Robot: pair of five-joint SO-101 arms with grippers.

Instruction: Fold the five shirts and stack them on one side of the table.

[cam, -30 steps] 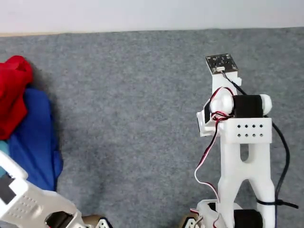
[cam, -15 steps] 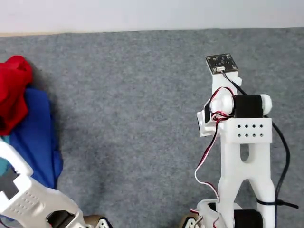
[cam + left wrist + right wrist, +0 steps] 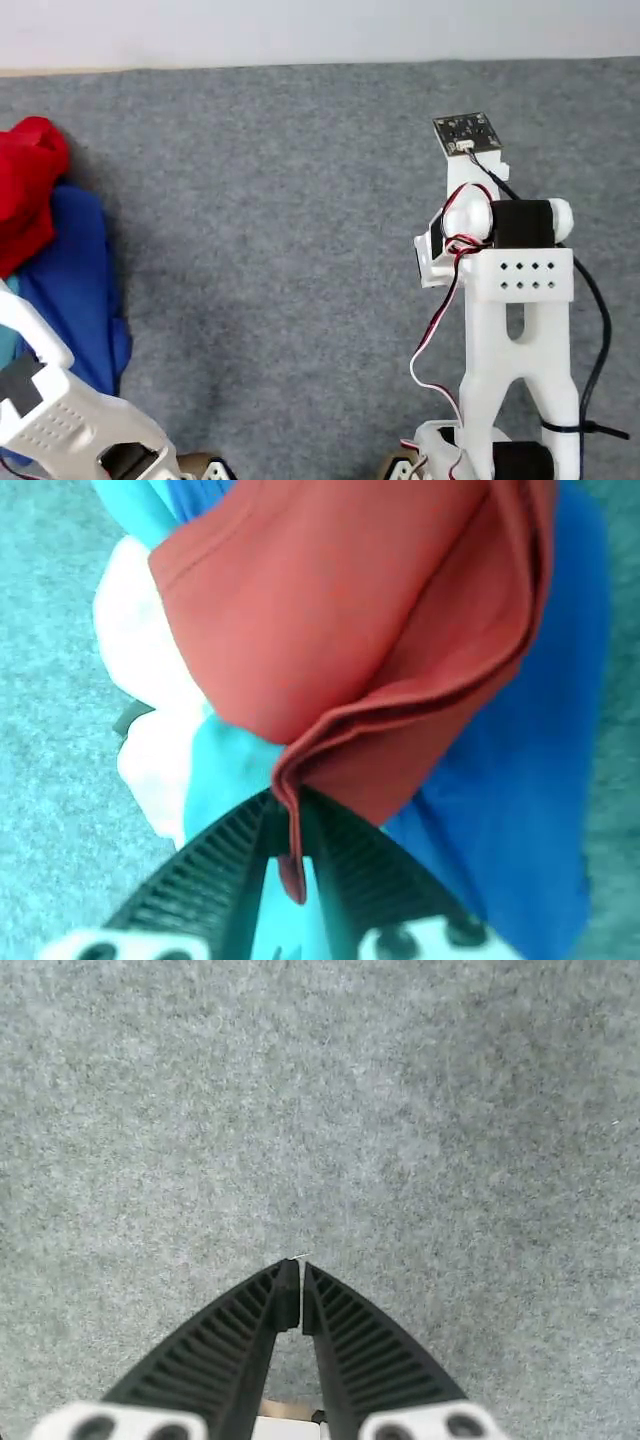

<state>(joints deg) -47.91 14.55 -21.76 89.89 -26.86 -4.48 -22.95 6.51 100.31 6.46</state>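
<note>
The left gripper (image 3: 289, 820) is pinched tight on a hem fold of the red shirt (image 3: 340, 630), at the table's left side. Heaped beneath are a turquoise shirt (image 3: 225, 770), a white shirt (image 3: 150, 670) and a blue shirt (image 3: 530, 760). The right gripper (image 3: 300, 1278), closed on nothing, hangs over the grey mat (image 3: 420, 1110), well apart from the heap.

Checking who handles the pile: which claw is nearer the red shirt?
Left. The left claw is shut on the red shirt; the right claw hangs shut over bare grey mat, away from it.
</note>
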